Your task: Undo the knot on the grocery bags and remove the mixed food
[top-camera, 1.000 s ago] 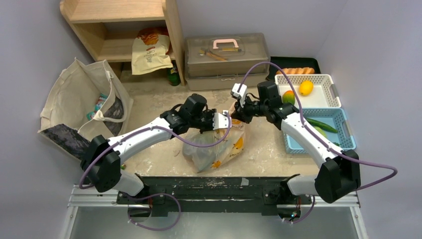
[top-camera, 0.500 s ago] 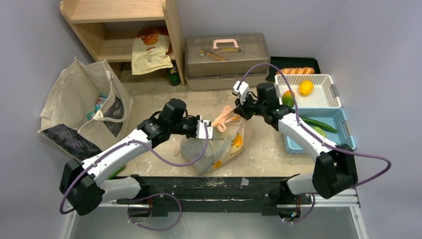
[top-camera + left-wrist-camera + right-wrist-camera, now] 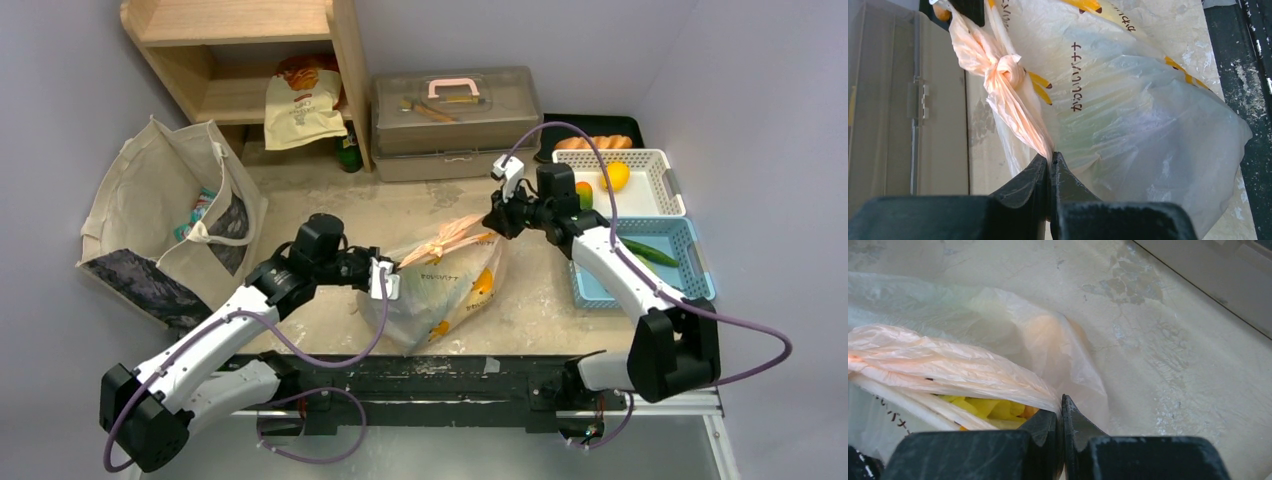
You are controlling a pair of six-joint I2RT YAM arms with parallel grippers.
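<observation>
Clamping bag handles in your left gripper and right gripper, you had the knot strung taut between them.

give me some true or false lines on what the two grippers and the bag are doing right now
1. The knot in the grocery bag is tied. True.
2. The left gripper is open beside the bag. False: it is shut on a strip of the bag's handle below the knot.
3. The right gripper is shut on the bag's plastic. True.
4. The grocery bag lies in the blue basket. False: it lies on the table, left of that basket.
5. A yellow fruit sits in the white basket. True.
</observation>
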